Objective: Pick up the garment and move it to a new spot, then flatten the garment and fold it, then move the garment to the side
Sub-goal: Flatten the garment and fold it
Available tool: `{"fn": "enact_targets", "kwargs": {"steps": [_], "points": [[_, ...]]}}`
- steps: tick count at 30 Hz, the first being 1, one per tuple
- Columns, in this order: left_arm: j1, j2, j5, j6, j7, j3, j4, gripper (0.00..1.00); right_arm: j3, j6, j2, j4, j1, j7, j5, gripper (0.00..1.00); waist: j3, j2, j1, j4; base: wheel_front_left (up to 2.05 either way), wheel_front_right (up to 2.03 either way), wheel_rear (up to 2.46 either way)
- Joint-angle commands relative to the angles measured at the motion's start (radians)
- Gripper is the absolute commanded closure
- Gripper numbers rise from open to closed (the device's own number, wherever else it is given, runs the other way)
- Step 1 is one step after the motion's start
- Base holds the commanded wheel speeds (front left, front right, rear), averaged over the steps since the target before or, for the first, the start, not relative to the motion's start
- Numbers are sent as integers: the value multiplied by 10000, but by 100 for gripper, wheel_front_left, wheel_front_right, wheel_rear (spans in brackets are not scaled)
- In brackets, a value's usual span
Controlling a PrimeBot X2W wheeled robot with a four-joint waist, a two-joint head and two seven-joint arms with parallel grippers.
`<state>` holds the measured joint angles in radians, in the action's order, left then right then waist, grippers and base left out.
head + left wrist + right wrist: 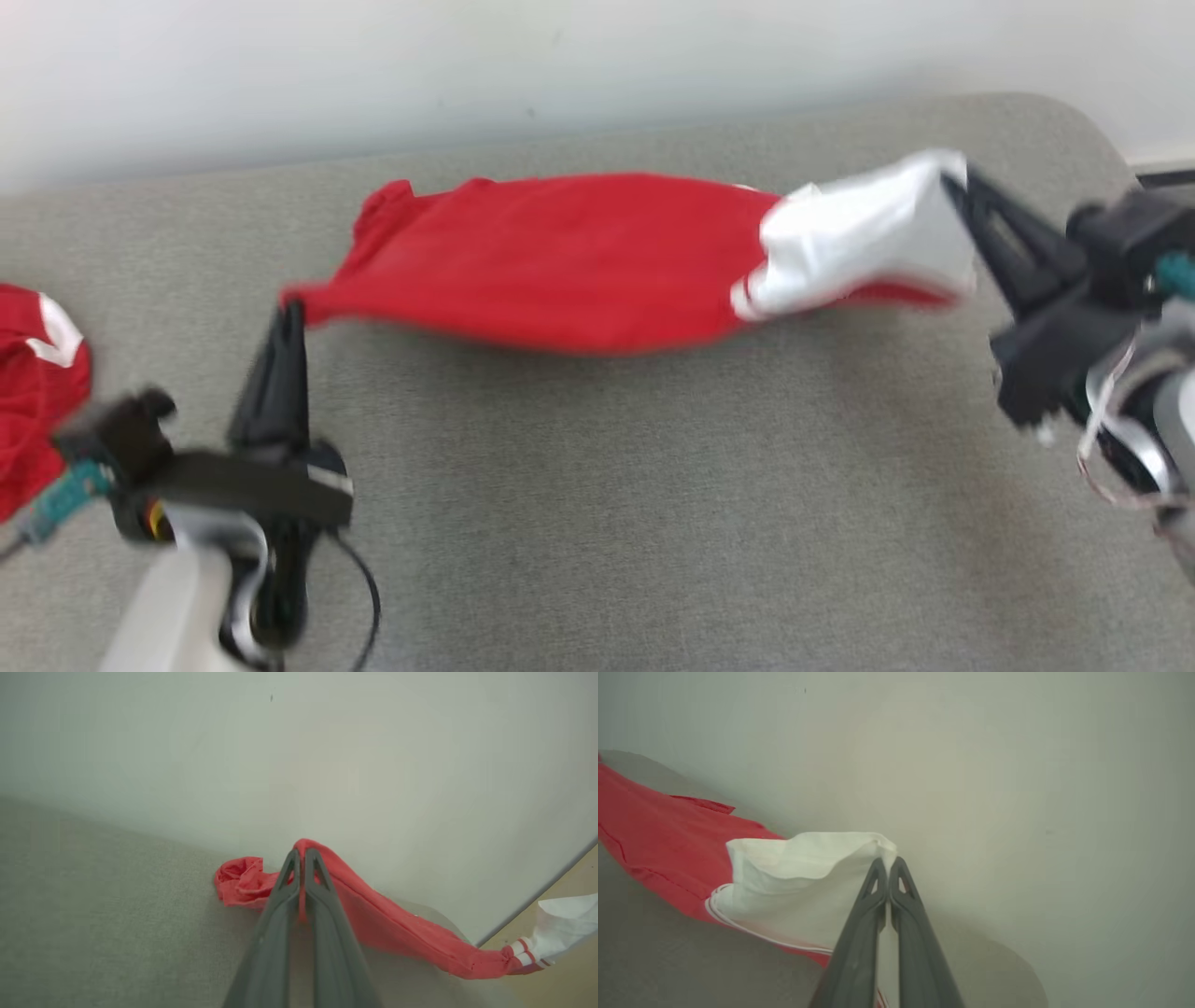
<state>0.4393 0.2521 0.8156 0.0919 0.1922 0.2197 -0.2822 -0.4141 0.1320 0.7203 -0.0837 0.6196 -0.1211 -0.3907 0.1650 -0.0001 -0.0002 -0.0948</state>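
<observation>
Garment [560, 261] is stretched between both grippers over the grey fabric-covered surface [653, 523]. Left gripper [292, 310] has its fingers pressed together, pinching the red corner. The right gripper [950, 184] is clamped the same way on the white sleeve end. The middle sags toward the surface; can't tell if it touches. Second red piece with white marking [33, 392] lies at the left edge, well apart. Pale wall [467, 65] stands behind.

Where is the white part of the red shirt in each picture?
Head view: white part at upper right, pinched by the right gripper.
Left wrist view: white part at the far right edge, low down.
Right wrist view: white part left of centre, at the shut jaws' tips.
Shared landmark: the red cloth joined to it.
</observation>
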Motion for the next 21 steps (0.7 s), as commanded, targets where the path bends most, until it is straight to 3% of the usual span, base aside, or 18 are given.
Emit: {"fn": "enact_targets", "kwargs": {"steps": [1, 11, 21], "points": [[-323, 6, 183, -51, -114, -10, 138, 100, 163, -20, 127, 185, -300, -179, -134, 100, -169, 1, 2, 154, 0, 0, 0], [-3106, 82, 1233, -960, -1518, -53, 2016, 100, 1900, -20, -287, 1858, -3962, -2812, -1517, 100, -659, 1, 2, 402, 0, 0, 0], [-5003, 460, 1693, -1935, -2793, 97, 2799, 100, 4034, -20, -1310, 3265, -6992, -6155, -2439, 100, -797, 1, 2, 525, 0, 0, 0]]}}
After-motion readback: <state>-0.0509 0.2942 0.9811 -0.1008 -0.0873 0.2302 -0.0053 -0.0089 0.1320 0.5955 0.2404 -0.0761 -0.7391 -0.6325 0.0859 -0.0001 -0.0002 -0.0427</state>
